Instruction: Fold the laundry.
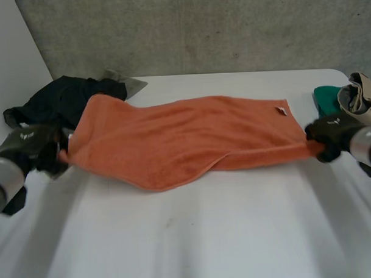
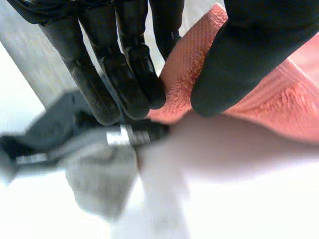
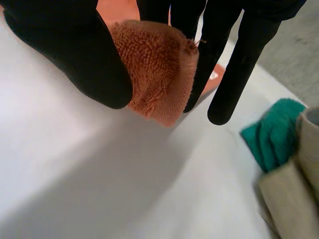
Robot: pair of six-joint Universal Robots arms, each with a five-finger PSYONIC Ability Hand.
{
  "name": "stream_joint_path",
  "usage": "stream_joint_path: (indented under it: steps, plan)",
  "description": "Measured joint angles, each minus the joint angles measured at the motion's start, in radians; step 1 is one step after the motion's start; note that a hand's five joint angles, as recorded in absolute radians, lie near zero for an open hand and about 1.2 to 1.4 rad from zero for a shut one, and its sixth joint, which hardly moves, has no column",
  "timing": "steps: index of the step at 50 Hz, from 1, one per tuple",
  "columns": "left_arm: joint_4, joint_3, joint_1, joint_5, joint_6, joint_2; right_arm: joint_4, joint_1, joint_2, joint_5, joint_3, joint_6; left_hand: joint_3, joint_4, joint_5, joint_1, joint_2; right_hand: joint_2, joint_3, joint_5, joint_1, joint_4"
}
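The orange towel (image 1: 185, 136) is spread lengthwise across the white desk (image 1: 207, 242), stretched between the 2 hands. Its near left corner is pinched by the left hand (image 1: 36, 147), the terry being trapped between thumb and fingertips (image 2: 149, 94) in the left wrist view. Its near right corner is pinched by the right hand (image 1: 331, 134), the bunched corner being clamped against the thumb in the right wrist view. The near edge is seen to sag in the middle, where a loose belly of cloth rests on the desk.

The step in hand is judged to be a lengthwise fold, with the near edge to be carried over onto the far edge. It would be done best if both corners were raised together and at equal height, so that the sagging middle is drawn straight before it is laid down. Tension should be applied gently, since each corner is held by a small bite of cloth that could slip.

The white label (image 1: 281, 111) near the far right corner can be used as a target for the right hand. On the left, care is called for: the far left corner lies touching the dark garment (image 1: 62, 100), which could be snagged. The green cloth (image 1: 325, 97) and beige cloth (image 1: 362, 99) sit just beyond the right hand and should be avoided.
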Motion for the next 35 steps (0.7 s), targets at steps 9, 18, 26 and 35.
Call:
stream_joint_path:
  steps: [9, 18, 26, 35]
  plan:
    - [-0.477, -0.025, 0.098, 0.101, 0.353, 0.096, 0.265, -0.085, -0.205, 0.034, 0.23, -0.574, 0.0, 0.0, 0.0, 0.0, 0.0, 0.0, 0.0, 0.004, 0.0, 0.001]
    - [-0.261, 0.019, 0.058, 0.09, 0.357, -0.041, 0.081, -0.048, -0.082, 0.051, 0.175, -0.525, 0.0, 0.0, 0.0, 0.0, 0.0, 0.0, 0.0, 0.004, 0.0, 0.001]
    - [0.045, 0.171, -0.037, -0.023, 0.179, -0.234, -0.159, 0.004, 0.082, 0.07, 0.017, -0.332, 0.0, 0.0, 0.0, 0.0, 0.0, 0.0, 0.0, 0.004, 0.0, 0.001]
    - [0.22, 0.395, -0.132, -0.195, 0.103, -0.452, -0.477, 0.054, 0.219, 0.077, -0.111, -0.199, 0.0, 0.0, 0.0, 0.0, 0.0, 0.0, 0.0, 0.004, 0.0, 0.001]
